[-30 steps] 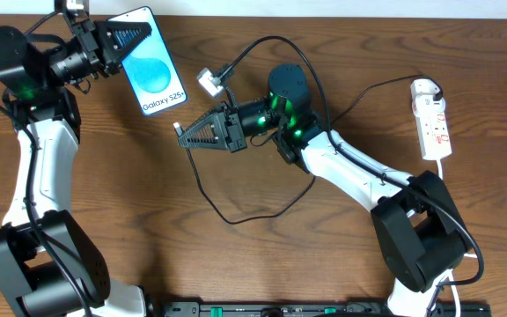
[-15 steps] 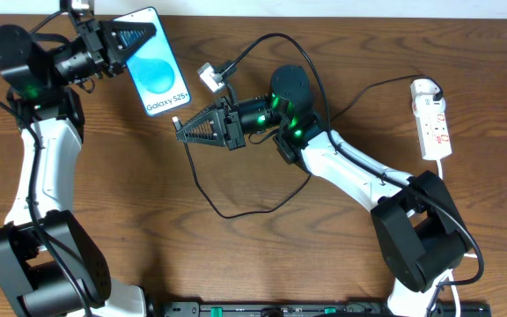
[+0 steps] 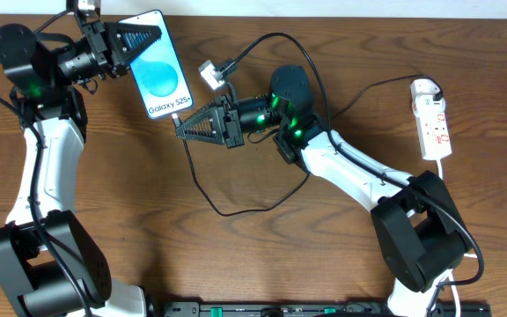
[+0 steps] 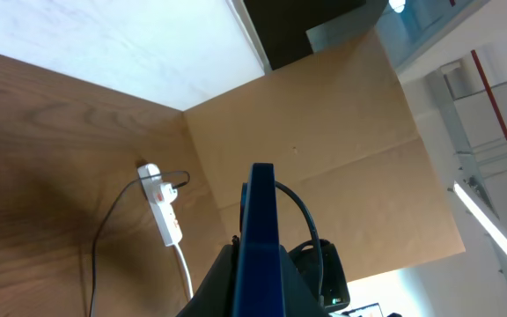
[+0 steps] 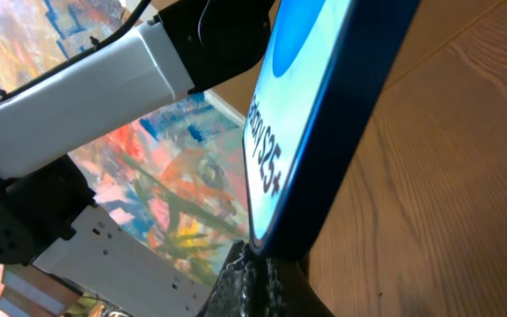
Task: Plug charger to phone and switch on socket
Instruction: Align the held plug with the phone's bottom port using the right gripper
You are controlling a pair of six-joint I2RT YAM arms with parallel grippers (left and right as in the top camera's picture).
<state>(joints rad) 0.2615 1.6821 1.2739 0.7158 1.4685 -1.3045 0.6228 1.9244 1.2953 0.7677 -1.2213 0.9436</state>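
My left gripper (image 3: 144, 35) is shut on the top end of the phone (image 3: 160, 69), a slim handset with a bright blue screen reading "Galaxy S25+", held above the table's far left. The left wrist view shows the phone edge-on (image 4: 260, 238). My right gripper (image 3: 181, 130) is shut on the small plug tip of the black charger cable (image 3: 202, 189) and holds it right at the phone's bottom edge (image 5: 306, 150). The cable loops back to the white power strip (image 3: 433, 118) at the far right, where its black plug sits.
A small white camera with a dark cable sits on the right arm. The power strip's thick white cord (image 3: 451, 180) runs down the right side. The strip also shows in the left wrist view (image 4: 162, 208).
The left gripper has shifted the phone a little right and down. The right gripper has moved slightly up, bringing the plug tip against the phone's bottom edge.
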